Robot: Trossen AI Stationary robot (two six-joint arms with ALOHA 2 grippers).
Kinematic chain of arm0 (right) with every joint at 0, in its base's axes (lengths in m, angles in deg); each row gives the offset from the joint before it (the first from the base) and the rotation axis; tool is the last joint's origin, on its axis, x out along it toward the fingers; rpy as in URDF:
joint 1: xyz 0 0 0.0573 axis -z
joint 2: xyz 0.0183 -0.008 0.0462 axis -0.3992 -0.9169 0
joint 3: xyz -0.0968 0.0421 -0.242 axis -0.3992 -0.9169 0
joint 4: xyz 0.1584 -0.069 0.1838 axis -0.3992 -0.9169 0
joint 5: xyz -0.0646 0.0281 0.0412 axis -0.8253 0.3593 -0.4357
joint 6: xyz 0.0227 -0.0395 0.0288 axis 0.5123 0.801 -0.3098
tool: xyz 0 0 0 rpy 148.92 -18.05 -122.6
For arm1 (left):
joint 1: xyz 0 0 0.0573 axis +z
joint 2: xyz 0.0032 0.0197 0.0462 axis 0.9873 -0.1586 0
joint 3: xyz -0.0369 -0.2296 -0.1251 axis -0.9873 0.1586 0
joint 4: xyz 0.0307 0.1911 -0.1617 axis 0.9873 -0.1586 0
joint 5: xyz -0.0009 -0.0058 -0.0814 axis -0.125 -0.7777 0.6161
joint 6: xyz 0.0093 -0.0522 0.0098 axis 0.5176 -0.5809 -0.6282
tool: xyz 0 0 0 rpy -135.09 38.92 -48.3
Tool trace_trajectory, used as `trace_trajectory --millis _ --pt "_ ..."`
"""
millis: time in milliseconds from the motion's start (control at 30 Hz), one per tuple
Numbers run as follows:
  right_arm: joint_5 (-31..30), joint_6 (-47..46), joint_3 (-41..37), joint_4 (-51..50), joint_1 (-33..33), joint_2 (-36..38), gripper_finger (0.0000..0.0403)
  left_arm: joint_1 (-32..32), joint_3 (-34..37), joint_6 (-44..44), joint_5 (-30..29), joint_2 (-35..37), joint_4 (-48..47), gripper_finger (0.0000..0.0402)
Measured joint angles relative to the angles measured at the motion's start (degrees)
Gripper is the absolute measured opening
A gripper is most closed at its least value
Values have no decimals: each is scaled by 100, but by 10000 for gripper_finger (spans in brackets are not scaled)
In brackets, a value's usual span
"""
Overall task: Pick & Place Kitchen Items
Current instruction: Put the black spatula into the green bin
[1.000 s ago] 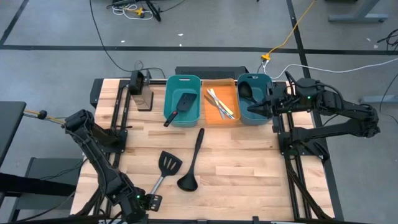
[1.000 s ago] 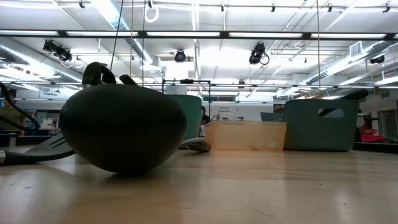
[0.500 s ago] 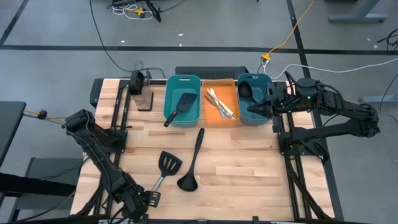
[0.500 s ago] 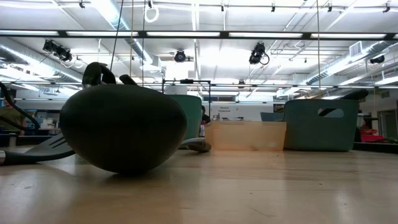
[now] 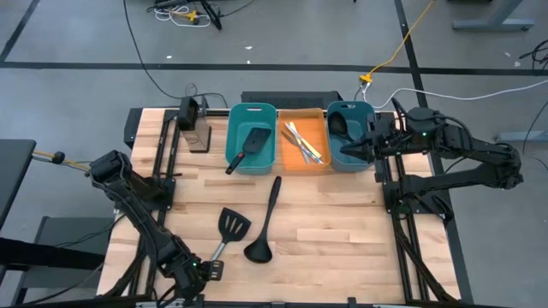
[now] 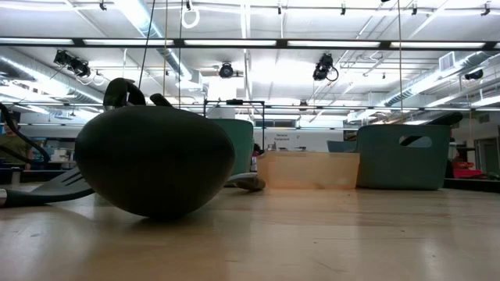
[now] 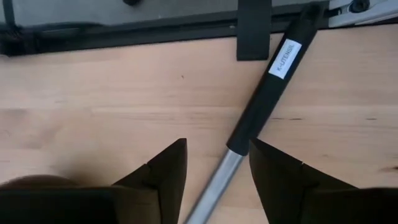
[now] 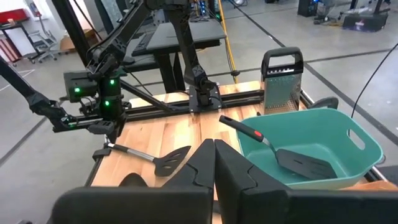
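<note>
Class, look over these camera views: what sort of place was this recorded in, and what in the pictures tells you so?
Most likely a robotics lab or workshop, not a kitchen. The wooden table stands on a bare concrete floor with cables trailing across it, and exposed ceiling pipes and lights hang above.

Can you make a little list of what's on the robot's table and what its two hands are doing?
table: wood
loose spatula: near front edge
ladle: beside the spatula
left bin: teal, holds a spatula
middle bin: orange, holds cutlery
right bin: teal, dark item inside
left gripper: open, fingers either side of the loose spatula's handle
right gripper: shut, beside the right bin
</note>
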State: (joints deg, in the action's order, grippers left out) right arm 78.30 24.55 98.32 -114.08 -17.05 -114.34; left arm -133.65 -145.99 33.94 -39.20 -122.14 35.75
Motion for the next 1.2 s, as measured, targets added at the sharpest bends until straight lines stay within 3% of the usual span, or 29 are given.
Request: trace_trajectory --millis 400,1200 --pt "-1 -39 0 -22 -1 -3 6 11 34 249 1 0 38 255" --pt "-1 -241 0 -13 -1 -3 6 13 86 745 20 0 18 254"
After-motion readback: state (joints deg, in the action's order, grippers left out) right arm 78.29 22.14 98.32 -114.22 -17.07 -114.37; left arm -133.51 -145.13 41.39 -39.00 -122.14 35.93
